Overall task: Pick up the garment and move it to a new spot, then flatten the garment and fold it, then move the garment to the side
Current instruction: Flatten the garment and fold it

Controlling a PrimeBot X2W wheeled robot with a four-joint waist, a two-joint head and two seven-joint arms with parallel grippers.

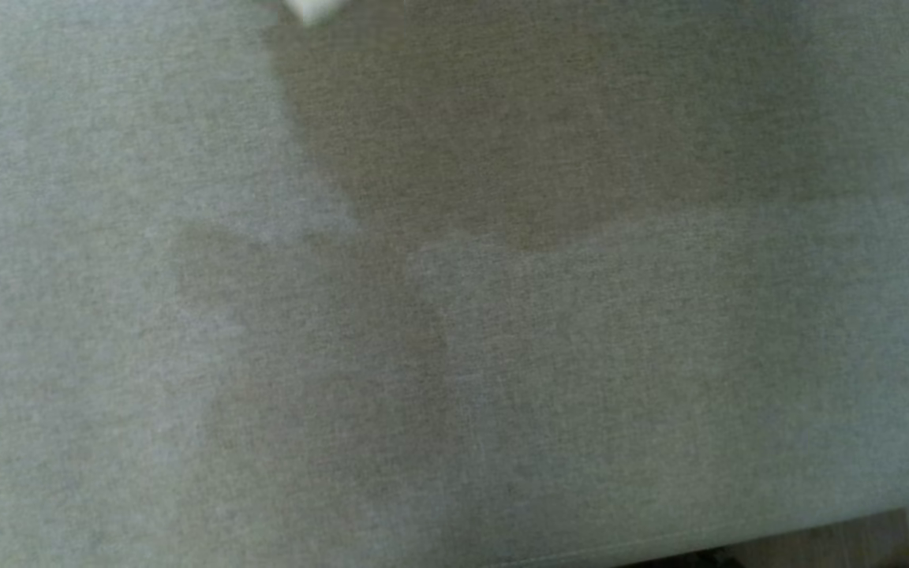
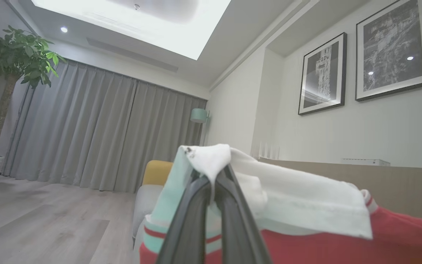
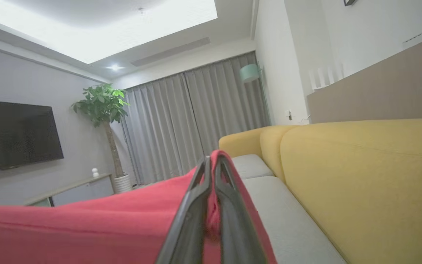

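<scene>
You have the polo shirt [image 2: 306,205] lifted: your left gripper [image 2: 214,178] is pressed together on its white collar and your right gripper [image 3: 213,161] pinches the red cloth, so it is held up between them. I judge the carrying is under way; flattening, folding and moving aside remain. The grey seat cushion [image 1: 454,355] gives wide room, but mind its front edge [image 1: 738,540] and the yellow backrest [image 3: 361,165]

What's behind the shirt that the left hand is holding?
The end of a yellow-and-grey sofa and a tan wall panel peek past the shirt; whatever lies directly behind it is covered.
</scene>
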